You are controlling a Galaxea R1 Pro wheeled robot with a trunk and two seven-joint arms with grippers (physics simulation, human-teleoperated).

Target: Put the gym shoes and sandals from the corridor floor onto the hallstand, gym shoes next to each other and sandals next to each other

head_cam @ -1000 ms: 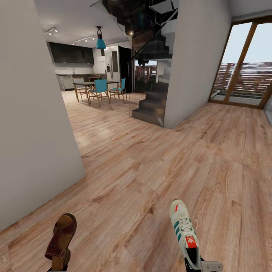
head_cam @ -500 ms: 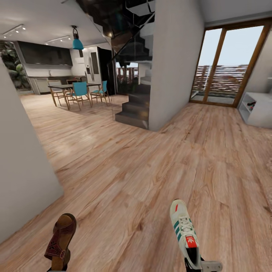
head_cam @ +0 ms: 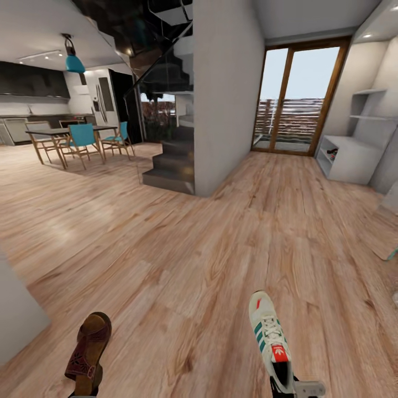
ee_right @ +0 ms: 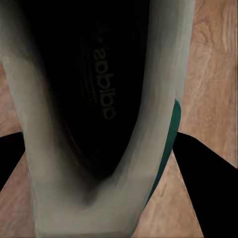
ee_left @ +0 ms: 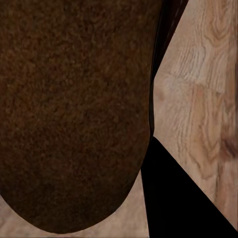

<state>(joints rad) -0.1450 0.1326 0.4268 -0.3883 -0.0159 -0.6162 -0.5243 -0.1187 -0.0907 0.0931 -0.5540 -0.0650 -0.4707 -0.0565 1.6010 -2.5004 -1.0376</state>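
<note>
Floor (head_cam: 182,243): light wood plank, running from my base out to a glass door (head_cam: 293,99) at 1 o'clock.

Room: dark staircase (head_cam: 168,166) at 12 o'clock against a grey wall; dining table (head_cam: 61,132) with teal chairs at 10 o'clock.

Rack (head_cam: 354,149): pale grey, low bench with stepped wall shelves above, at 2 o'clock, well away; a small item on its lower tier, too small to identify.

Sandal (head_cam: 88,354): at 7 o'clock, toe forward, carried off the floor. My left gripper is at its heel, a finger showing against its side. Its wrist camera shows the brown insole (ee_left: 74,109).

Sneaker (head_cam: 271,342): at 5 o'clock, toe forward. My right gripper (head_cam: 290,386) is pinched on its heel; that wrist camera looks into the shoe's opening (ee_right: 99,99).
</note>
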